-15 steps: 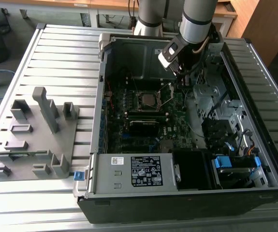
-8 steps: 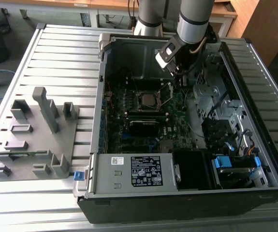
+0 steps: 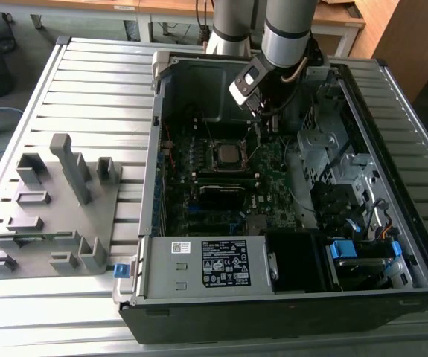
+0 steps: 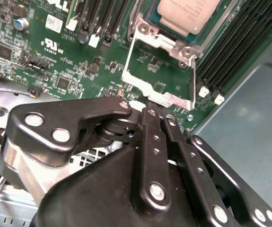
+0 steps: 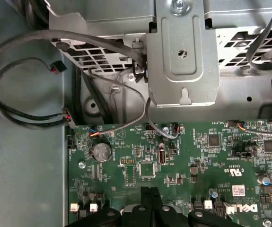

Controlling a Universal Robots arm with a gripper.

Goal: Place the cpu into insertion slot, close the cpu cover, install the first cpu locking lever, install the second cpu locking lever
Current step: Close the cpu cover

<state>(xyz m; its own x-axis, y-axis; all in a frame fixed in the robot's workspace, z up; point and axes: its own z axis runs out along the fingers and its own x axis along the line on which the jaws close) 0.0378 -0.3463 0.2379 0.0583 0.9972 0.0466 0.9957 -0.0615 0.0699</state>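
Resting the gripper (image 4: 155, 112) at the free edge of the cpu cover (image 4: 162, 93), fingers (image 4: 150, 142) pressed together, seemingly for nudging that thin frame; cannot tell whether touching or pinching it; showing the cover swung open toward the exterior view's right, clear of the cpu (image 4: 185, 12), seated silver-side up in the insertion slot (image 4: 147, 29); judging placement done, closing not.

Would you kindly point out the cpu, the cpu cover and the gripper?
cpu (image 4: 188, 14): second wrist view, on its silver-grey top.
cpu cover (image 4: 147, 86): second wrist view, on the frame's near bar.
gripper (image 4: 158, 115): second wrist view, midway between its fingertips.
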